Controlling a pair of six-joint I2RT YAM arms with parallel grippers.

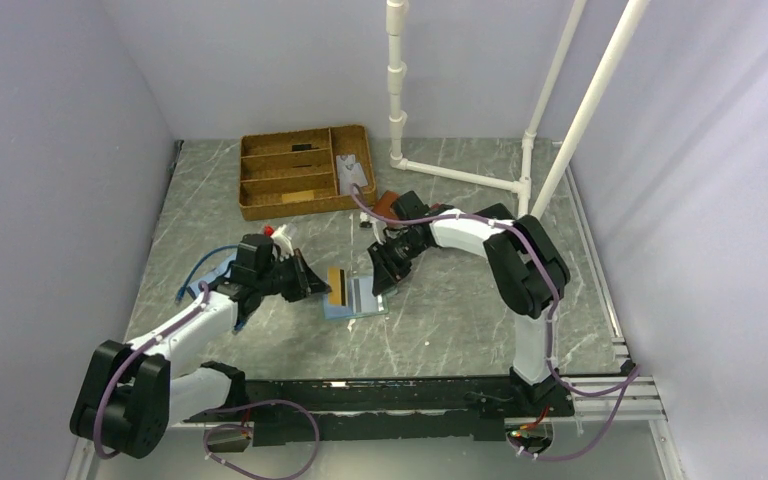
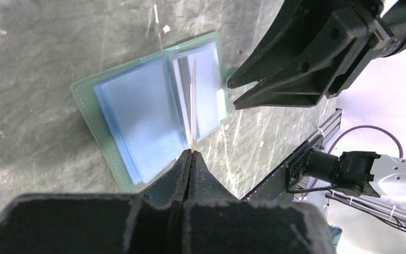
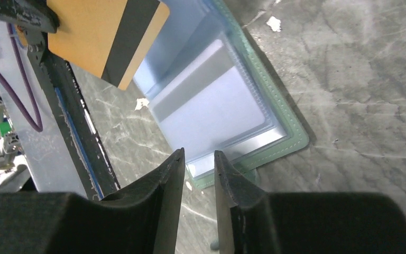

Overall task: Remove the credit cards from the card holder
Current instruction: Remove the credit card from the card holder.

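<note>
Card holder: the card holder [image 2: 137, 111] lies open and flat on the table [image 1: 440, 320], between the two grippers, with its clear sleeves facing up and its green border around them.

Left gripper: the left gripper [image 2: 190, 156] is closed tight on the tan card [image 3: 92, 32]. It pinches one long edge, and the card is lifted above the left part of the holder, free of the sleeves.

Right gripper: the right gripper [image 3: 198, 159] has its jaws a little apart, with nothing between them. It hangs low at the right edge of the holder.

Why so, in my judgement: the right gripper is close probably to steady the holder, so that a card slides out and the holder does not come with it.

Left inside: one whitish card [image 3: 217, 111] sits in the right sleeve, so the task is not finished.

Hard to see: I cannot tell if the right fingertips touch the holder. The left sleeves look only blurred blue, so more cards there are uncertain. From the left wrist the tan card is only a thin line.
</note>
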